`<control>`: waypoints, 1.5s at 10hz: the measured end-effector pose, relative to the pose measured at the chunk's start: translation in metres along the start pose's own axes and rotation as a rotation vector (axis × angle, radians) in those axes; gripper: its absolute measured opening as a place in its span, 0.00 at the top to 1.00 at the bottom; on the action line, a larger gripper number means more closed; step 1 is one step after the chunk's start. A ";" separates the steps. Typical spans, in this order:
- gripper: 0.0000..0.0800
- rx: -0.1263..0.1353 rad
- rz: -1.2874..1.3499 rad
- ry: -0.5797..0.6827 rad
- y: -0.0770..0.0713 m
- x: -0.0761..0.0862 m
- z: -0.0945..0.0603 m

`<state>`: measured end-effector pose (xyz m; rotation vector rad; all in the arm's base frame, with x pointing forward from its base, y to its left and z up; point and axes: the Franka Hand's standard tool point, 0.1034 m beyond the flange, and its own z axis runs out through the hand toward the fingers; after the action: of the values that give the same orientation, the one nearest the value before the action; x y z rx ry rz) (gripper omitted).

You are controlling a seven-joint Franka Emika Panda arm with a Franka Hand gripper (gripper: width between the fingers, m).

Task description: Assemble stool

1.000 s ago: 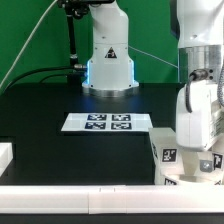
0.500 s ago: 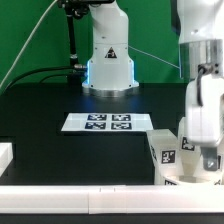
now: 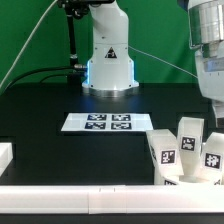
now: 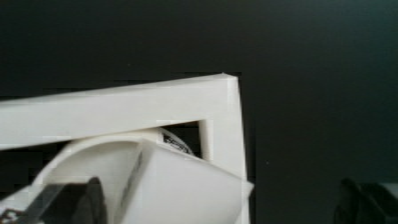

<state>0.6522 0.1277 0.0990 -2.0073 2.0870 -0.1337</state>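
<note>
Exterior view, lower-right corner of the black table [image 3: 60, 100]: stool [image 3: 185, 150], unassembled or partly so, in white plastic. Three short block legs stand upright in a tight cluster, each with a black-and-white square tag on its facing side: leg one [image 3: 162, 148] at 9 o'clock of the group, leg two [image 3: 188, 136] behind at 12 o'clock, leg three [image 3: 213, 152] at 3 o'clock. The seat [image 3: 181, 175] lies under or just in front of them, only a rounded white edge showing; whether the legs sit in its sockets cannot be told. A white rail [image 3: 100, 192] runs along the near table edge, just in front of the stool.

Arm [image 3: 209, 50]: white, hanging at 12 o'clock above the legs, clear of them, cut off by the frame at top and right. The gripper itself is hard to make out in this view; finger spacing cannot be told.

Marker board [image 3: 107, 122]: flat, with four tags, at table centre, at 10 o'clock from the stool and well apart. Robot base [image 3: 108, 60] at 12 o'clock of the board.

Wrist view: blurred white rail corner [image 4: 178, 100] over the dark table, a curved white part [image 4: 151, 180] inside it, possibly the seat. A small tag patch [image 4: 173, 140] shows between them. Dark shapes at the lower edge may be fingers; they are wide apart.
</note>
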 end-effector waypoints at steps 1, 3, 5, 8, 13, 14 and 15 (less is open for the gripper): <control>0.19 0.000 -0.065 0.001 0.000 0.000 0.000; 0.19 -0.056 -0.400 -0.007 0.004 0.002 0.002; 0.19 -0.080 -0.722 -0.042 -0.007 0.007 -0.010; 0.19 -0.055 -0.971 -0.028 -0.010 0.014 -0.007; 0.19 -0.218 -1.592 -0.087 -0.014 0.011 -0.015; 0.19 -0.204 -1.657 -0.085 -0.017 0.011 -0.014; 0.19 -0.212 -1.702 -0.083 -0.017 0.014 -0.014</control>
<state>0.6653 0.1117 0.1152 -3.1234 -0.1526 -0.0904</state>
